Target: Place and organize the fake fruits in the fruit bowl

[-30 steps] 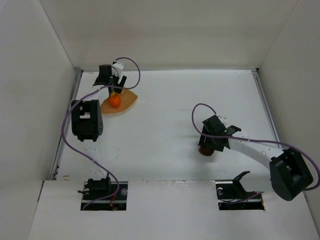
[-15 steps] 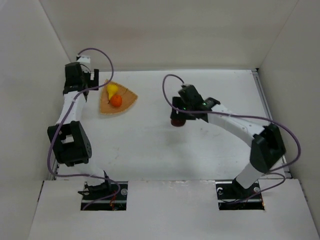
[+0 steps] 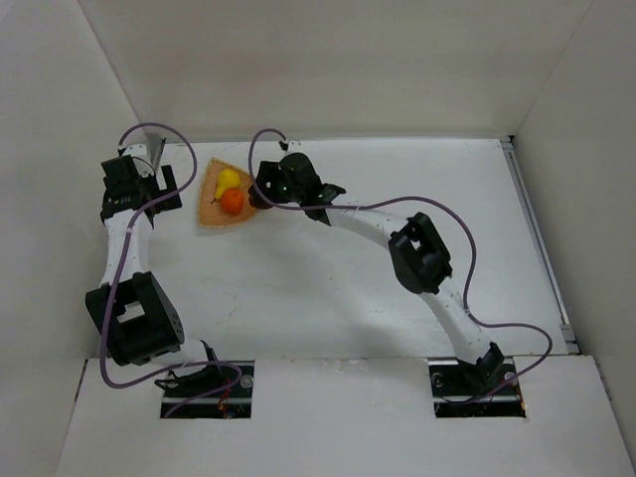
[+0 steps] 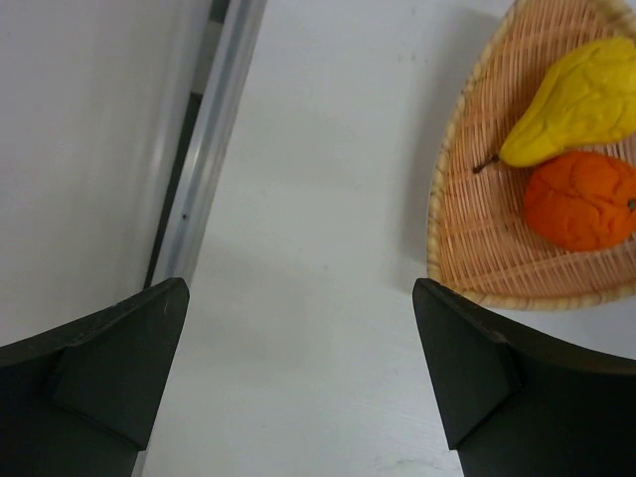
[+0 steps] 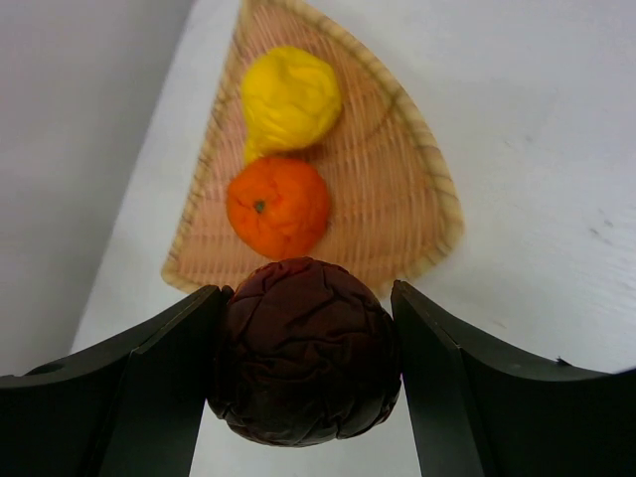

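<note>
Apple [image 5: 303, 348] clenched in the right fingers [image 5: 184, 348] hangs at the rim of the fruit bowl [image 5: 393, 189], ready to join orange [image 5: 278, 206] and pear [image 5: 290, 97]. Left fingers [image 4: 119, 348] gape empty, off to one side.

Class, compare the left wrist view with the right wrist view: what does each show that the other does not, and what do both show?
Left wrist only: the left gripper, open and empty, and a metal rail along the table edge. Right wrist only: the right gripper shut on the dark red fruit. Both: the bowl holding the pear and the orange side by side.
</note>
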You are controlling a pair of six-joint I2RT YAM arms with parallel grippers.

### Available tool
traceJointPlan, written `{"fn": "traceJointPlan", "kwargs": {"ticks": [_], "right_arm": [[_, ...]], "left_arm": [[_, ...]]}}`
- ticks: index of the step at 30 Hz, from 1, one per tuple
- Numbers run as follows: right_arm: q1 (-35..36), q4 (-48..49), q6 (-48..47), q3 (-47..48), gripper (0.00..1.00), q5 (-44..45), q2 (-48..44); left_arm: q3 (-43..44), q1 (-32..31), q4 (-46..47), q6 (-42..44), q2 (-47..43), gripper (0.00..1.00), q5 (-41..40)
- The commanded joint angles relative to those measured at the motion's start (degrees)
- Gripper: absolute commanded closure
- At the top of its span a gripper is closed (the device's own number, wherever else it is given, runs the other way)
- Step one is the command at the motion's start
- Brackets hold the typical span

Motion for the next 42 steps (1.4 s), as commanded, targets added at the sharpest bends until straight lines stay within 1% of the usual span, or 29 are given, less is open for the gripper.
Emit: {"fn": "traceJointPlan", "kwargs": {"ticks": [1, 4, 7, 9, 14, 17, 19, 20, 24, 27, 31, 32, 33, 34, 36, 38, 40, 42], "right_arm": [[0.5, 19.2, 3.2, 1.1, 0.88, 0.7, 0.7], [1.1, 21.2, 3.9, 2.3, 0.84, 0.9, 3.2], [1.1, 20.4, 4.3, 4.1, 0.76, 2.3, 5.9], [1.1, 19.4, 5.3, 6.6, 0.71, 2.6, 8.2], [1.8, 16.5, 6.1, 14.8, 0.51, 2.8, 13.8], [2.0, 16.8, 6.3, 16.4, 0.30, 2.3, 14.9], [2.0, 16.4, 6.0, 15.7, 0.11, 2.7, 14.1], [2.0, 16.3, 5.9, 14.9, 0.00, 2.8, 13.5], [2.0, 17.9, 4.5, 10.6, 0.00, -0.3, 8.8], [1.6, 20.1, 3.2, 4.2, 0.00, -2.4, 1.3], [-0.2, 23.4, 1.1, -9.5, 0.00, -4.2, -13.4], [-0.9, 24.0, 0.5, -14.1, 0.00, -4.2, -18.1], [-2.3, 24.6, 0.1, -20.6, 0.00, -4.2, -24.5], [-3.3, 24.7, -0.1, -24.7, 0.00, -4.1, -28.5], [-7.0, 23.9, -0.9, -36.1, 0.00, -4.2, -39.8], [-11.7, 20.9, -1.4, -47.5, 0.00, -3.8, -51.3], [-17.6, 13.7, -0.5, -57.4, 0.00, -2.5, -62.8], [-23.7, 4.5, 0.2, -65.0, 0.00, -0.4, -73.3]], "left_arm": [[-2.0, 1.1, -0.8, -2.2, -3.9, 0.00, 3.3], [-3.1, 1.5, -0.6, -2.2, -3.8, 0.00, 3.9], [-3.1, 1.6, -0.3, -2.2, -3.0, 0.00, 4.3], [-2.6, 1.6, -0.3, -2.3, -2.0, 0.00, 4.6], [-1.3, 1.3, -0.7, -2.3, 0.0, 0.00, 5.4], [-1.2, 1.3, -0.8, -2.3, 0.4, 0.00, 5.4], [-1.5, 1.3, -0.8, -2.3, 0.3, 0.00, 5.4], [-1.6, 1.5, -0.8, -2.3, 0.2, 0.00, 5.6], [-0.7, 3.0, -2.0, -2.3, -0.7, 0.00, 6.1], [0.2, 4.3, -3.2, -2.0, -1.8, 0.00, 6.4], [0.8, 5.4, -3.6, -2.4, -3.6, 0.00, 5.6], [0.7, 5.8, -3.4, -2.7, -4.2, 0.00, 5.2], [0.2, 6.1, -2.8, -3.6, -5.1, 0.00, 4.4], [0.1, 6.4, -2.8, -4.3, -5.7, 0.00, 3.9], [-0.4, 6.9, -3.3, -5.7, -7.2, 0.00, 2.8], [-1.2, 7.7, -3.5, -5.8, -9.2, 0.00, 2.5], [-1.9, 8.7, -2.9, -5.4, -10.8, 0.00, 2.7], [-2.0, 9.7, -2.7, -5.3, -11.6, 0.00, 3.3]]}}
